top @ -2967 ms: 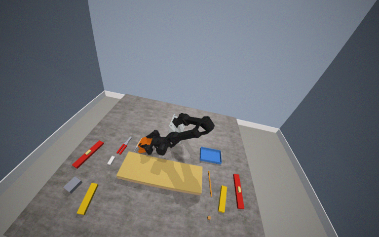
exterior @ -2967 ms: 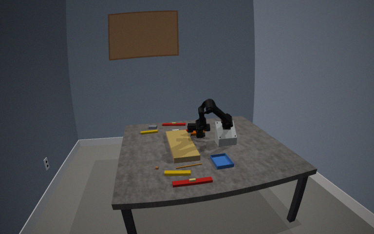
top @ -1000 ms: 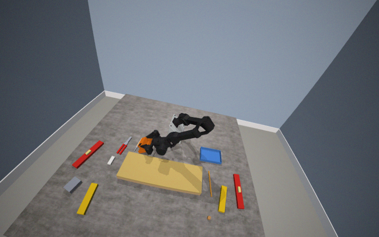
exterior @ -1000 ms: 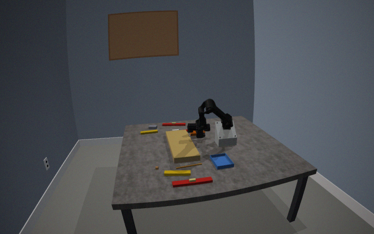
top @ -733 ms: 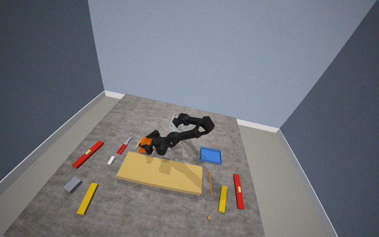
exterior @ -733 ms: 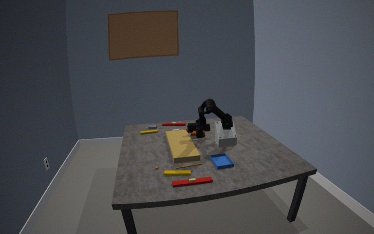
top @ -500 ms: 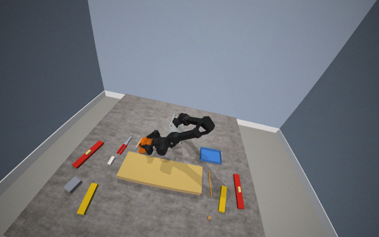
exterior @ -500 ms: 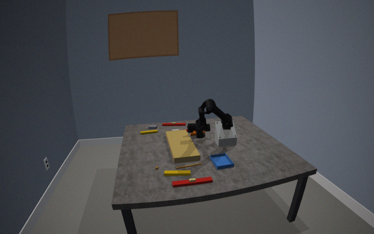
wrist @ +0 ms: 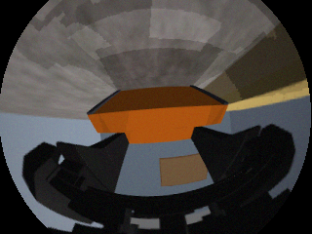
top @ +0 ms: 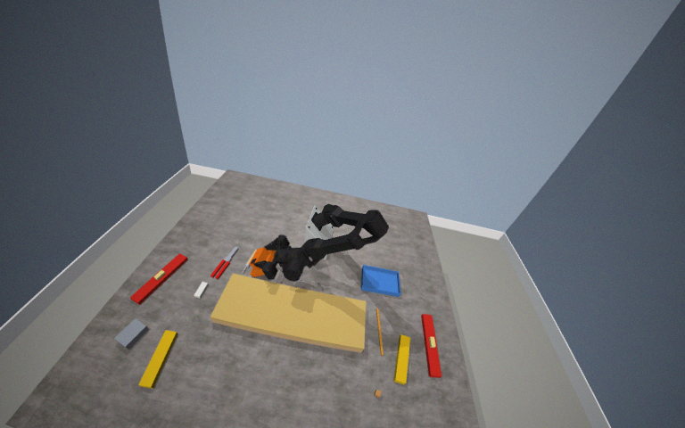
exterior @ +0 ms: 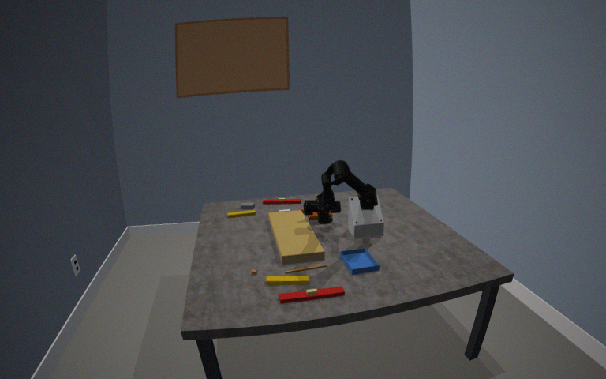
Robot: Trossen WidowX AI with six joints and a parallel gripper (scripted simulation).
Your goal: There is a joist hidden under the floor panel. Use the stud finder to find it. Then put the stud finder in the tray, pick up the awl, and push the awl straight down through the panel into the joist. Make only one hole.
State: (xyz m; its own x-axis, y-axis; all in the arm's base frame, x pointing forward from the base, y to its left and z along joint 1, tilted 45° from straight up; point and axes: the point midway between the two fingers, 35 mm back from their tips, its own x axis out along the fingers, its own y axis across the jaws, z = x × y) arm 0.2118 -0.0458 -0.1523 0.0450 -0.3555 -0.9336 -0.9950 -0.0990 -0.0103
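The stud finder point(top: 262, 260) point(exterior: 316, 215) point(wrist: 161, 122), beside the floor panel point(top: 290, 316) point(exterior: 294, 234) point(wrist: 273, 98), sits pinched between my gripper's fingers point(top: 270, 258) point(exterior: 319, 217). Judged light, stiff, possibly slippery; I recommend gripping its narrower waist squarely. Tray point(top: 381, 281) point(exterior: 359, 260) well apart.

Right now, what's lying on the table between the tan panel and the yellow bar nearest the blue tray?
In the top view, an orange stick lies between the tan panel and that yellow bar.
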